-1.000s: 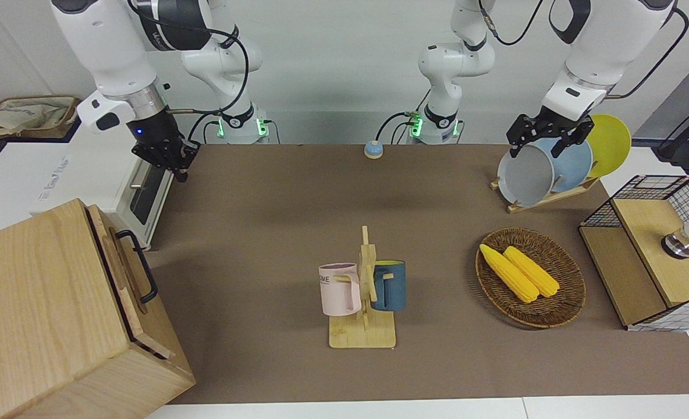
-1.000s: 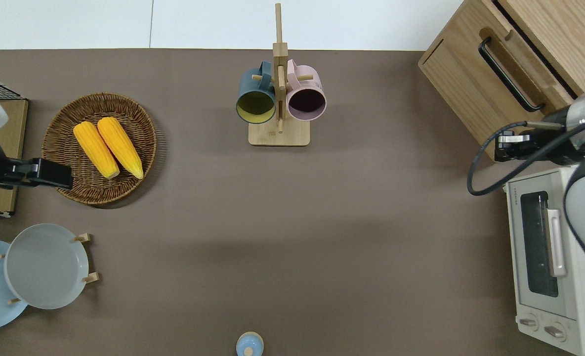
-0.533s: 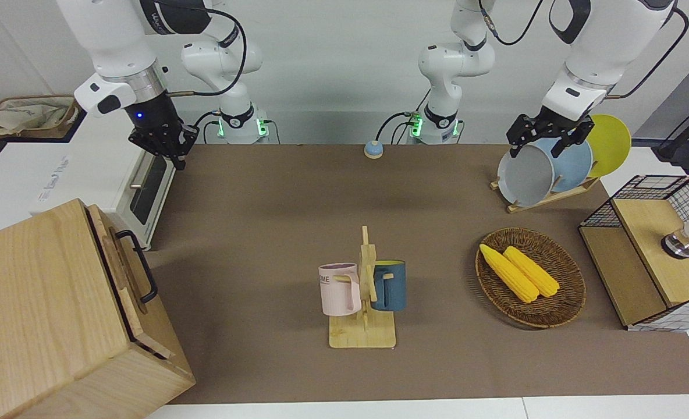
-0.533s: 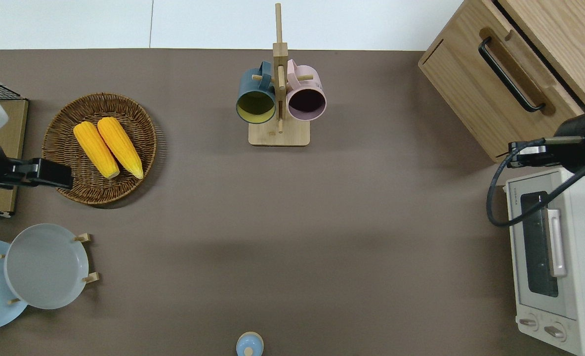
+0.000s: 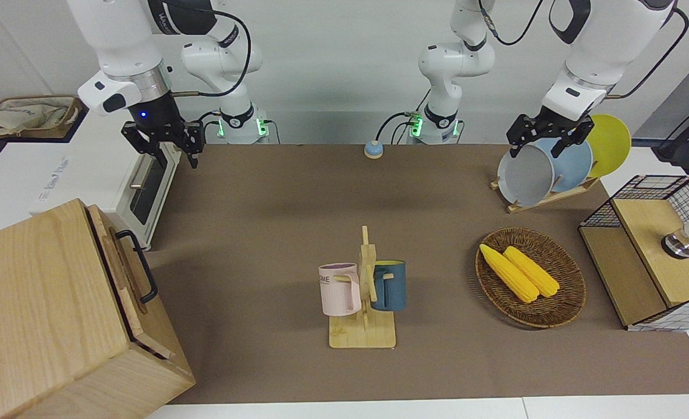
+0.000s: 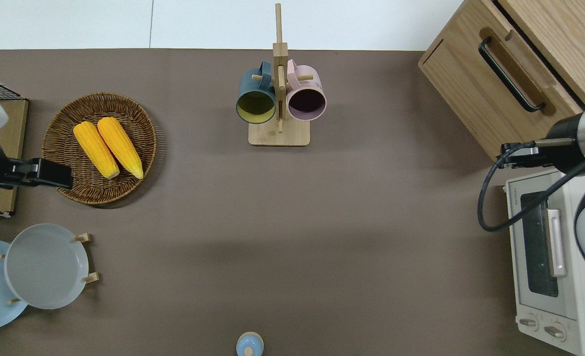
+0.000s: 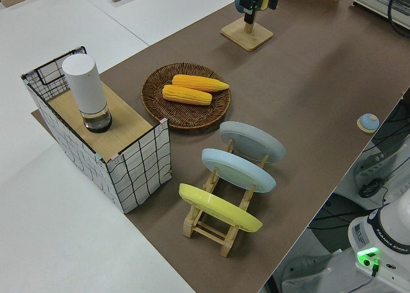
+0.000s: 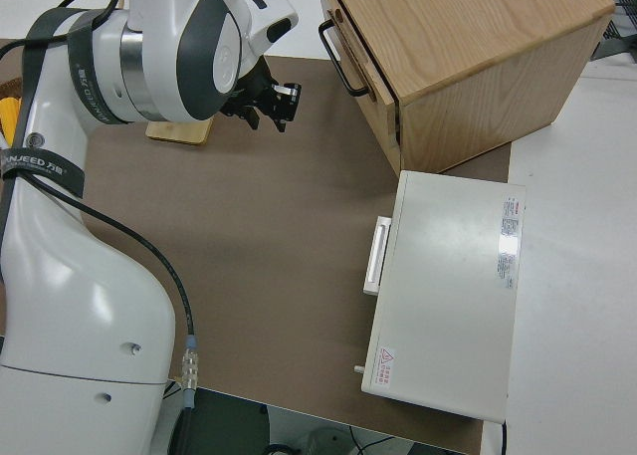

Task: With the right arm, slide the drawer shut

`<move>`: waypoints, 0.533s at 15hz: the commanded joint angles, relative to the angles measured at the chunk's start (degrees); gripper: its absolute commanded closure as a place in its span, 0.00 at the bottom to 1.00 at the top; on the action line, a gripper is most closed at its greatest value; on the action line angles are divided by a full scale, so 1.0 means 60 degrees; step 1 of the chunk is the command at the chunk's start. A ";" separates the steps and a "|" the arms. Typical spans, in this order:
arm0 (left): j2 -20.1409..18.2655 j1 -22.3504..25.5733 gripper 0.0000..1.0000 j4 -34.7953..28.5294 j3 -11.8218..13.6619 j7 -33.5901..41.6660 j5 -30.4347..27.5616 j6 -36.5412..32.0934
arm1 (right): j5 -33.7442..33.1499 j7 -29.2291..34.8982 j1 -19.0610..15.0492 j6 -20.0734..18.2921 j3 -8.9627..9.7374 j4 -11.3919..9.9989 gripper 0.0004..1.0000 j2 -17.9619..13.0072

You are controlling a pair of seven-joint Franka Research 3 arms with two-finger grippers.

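The drawer (image 5: 124, 272) is seen at the right arm's end of the table, set in the cabinet (image 5: 42, 314), farther from the robots than the toaster oven (image 6: 552, 257). Its front panel lies almost flush with the cabinet face, a thin dark gap being visible along one edge, and its black handle (image 6: 509, 74) is untouched. The right gripper (image 5: 163, 150) is held in the air over the table edge at the oven's corner, just beside the cabinet's near corner, with its fingers spread apart and nothing between them. The left arm is parked; its gripper (image 5: 547, 139) is also seen with fingers apart.
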 commanded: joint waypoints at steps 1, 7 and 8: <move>0.0109 0.0051 0.01 0.0234 -0.0067 0.0093 0.0164 -0.0188 | -0.0162 -0.0295 -0.0093 -0.0207 0.0141 0.0558 0.01 0.0437; 0.0123 0.0051 0.01 0.0234 -0.0067 0.0093 0.0164 -0.0188 | -0.0133 -0.0266 -0.0020 -0.0340 0.0141 0.0838 0.01 0.0761; 0.0109 0.0051 0.01 0.0234 -0.0067 0.0093 0.0164 -0.0188 | -0.0147 -0.0266 -0.0005 -0.0340 0.0155 0.0838 0.01 0.0761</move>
